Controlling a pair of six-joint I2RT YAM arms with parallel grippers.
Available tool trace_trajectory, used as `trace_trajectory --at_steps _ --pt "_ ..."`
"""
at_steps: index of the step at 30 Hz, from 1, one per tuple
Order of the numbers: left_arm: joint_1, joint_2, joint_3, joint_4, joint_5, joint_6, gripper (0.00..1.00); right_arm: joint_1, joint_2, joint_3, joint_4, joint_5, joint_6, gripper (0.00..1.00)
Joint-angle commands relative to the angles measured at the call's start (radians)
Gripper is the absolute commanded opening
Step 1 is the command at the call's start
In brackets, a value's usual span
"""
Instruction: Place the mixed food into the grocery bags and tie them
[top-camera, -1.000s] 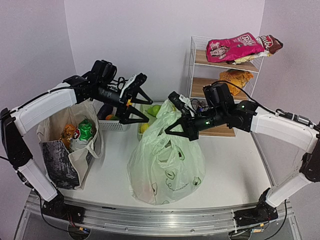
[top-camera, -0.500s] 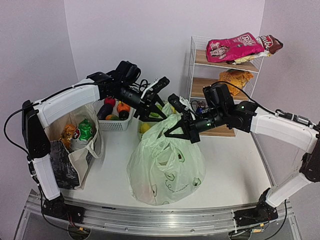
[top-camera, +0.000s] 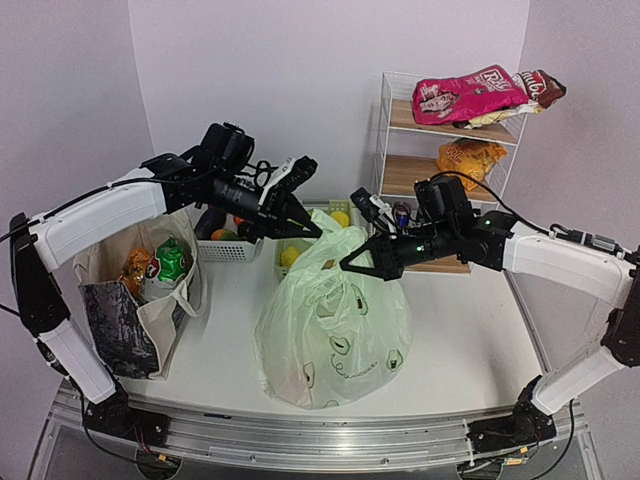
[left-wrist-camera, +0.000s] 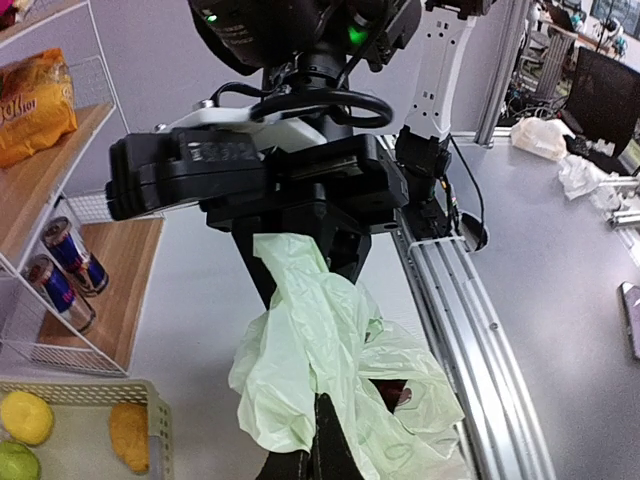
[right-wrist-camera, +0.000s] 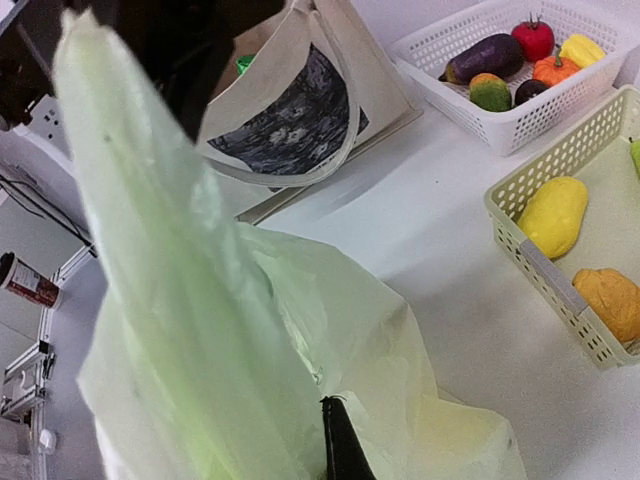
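Both clamped on plastic bag (top-camera: 335, 330): left end effector (top-camera: 316, 233), right end effector (top-camera: 347, 267); contents unclear.

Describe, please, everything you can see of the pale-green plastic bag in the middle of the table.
The pale-green plastic bag is thin, crinkled film printed with small avocados. It stands full and bulging on the white table, beside the canvas tote. Its top is drawn up into two strips: the left gripper pinches one, the right gripper the other.
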Motion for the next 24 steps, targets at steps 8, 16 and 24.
trace_trajectory --at_steps 8,16,24 --pt "-0.129 -0.145 -0.162 0.136 -0.215 0.33 0.0 -0.024 0.027 -0.002 0.07 0.095 0.355 0.0" --pt "-0.263 -0.175 -0.321 0.208 -0.362 0.494 0.0 -0.022 0.056 0.039 0.07 0.155 0.494 0.0" --pt "-0.301 -0.122 -0.41 0.27 -0.474 0.602 0.0 -0.022 0.072 0.077 0.066 0.096 0.52 0.0"
